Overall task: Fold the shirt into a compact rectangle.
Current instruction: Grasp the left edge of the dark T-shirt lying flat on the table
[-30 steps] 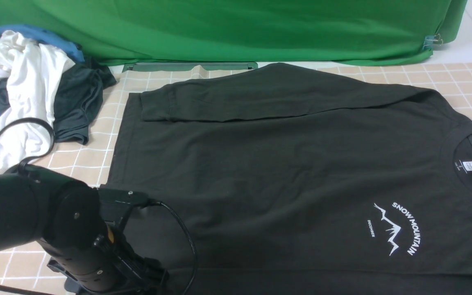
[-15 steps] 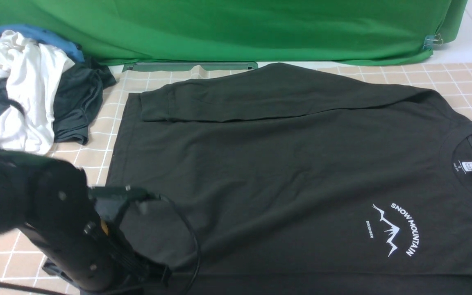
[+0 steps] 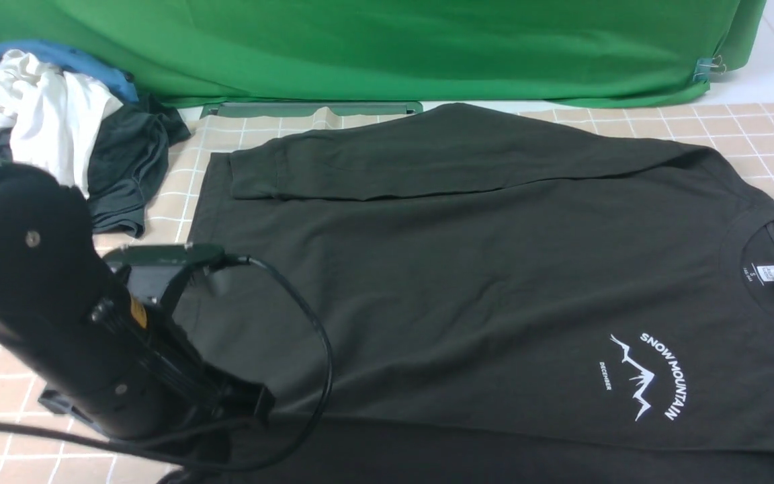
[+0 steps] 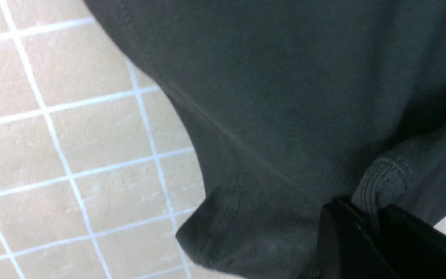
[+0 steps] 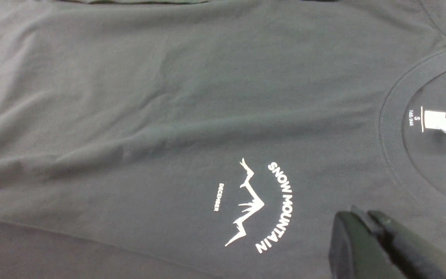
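Shirt (image 3: 467, 269) lies flat, front up, on the checked table cover (image 3: 750, 128), collar to the robot's right and hem to its left. It fills most of the work area. The far sleeve (image 3: 427, 161) is already laid across the body along the far edge. The near sleeve is folded in too.

L. side: the left gripper (image 4: 371, 217) is pinched tight on the ribbed cuff (image 4: 383, 182), just beside the hem corner (image 4: 215, 228). The grip is on the cuff band only; no body cloth is seen in the bite.

R. side: the right gripper (image 5: 362, 221) has its jaws together with nothing between them, over the chest near the print (image 5: 261, 201). It is held clear of the cloth.

Step in hand, by judgement: settle the near cuff on the body to mirror the far sleeve.

Recommendations:
- Lift only enough to clear the body; a high lift will drag the hem corner and ruck the panel.
- Travel parallel to the hem so the sleeve lands straight.
- Use the right arm as a hold-down if the body creeps.
- Watch the arm cable (image 3: 313, 336), which loops above the cloth and could snag.

Surroundings: loose clothes pile (image 3: 44, 134) at far left, well apart from the shirt — no interference expected.
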Robot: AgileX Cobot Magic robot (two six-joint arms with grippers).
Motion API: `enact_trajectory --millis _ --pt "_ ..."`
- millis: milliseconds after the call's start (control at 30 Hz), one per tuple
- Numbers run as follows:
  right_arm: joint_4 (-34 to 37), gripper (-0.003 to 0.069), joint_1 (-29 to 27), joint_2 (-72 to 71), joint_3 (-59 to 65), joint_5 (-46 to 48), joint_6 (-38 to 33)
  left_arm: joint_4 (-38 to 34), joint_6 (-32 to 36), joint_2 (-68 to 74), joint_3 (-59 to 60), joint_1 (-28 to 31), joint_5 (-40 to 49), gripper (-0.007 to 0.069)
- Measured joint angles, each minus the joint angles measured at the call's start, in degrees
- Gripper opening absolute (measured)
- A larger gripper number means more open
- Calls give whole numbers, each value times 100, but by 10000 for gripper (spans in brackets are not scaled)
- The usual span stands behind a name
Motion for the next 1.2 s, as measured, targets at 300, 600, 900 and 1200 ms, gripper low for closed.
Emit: enact_trajectory --millis 300,600,900,1200 --pt "24 71 0 0 0 -37 0 -382 65 0 893 0 -894 57" --pt "109 71 0 0 0 -57 0 -528 539 0 705 0 -1276 286" --pt "119 75 0 0 0 -57 0 1792 -1215 5 257 5 192 393" --pt "143 90 0 0 0 -57 0 640 -1060 -54 1299 329 -732 147"
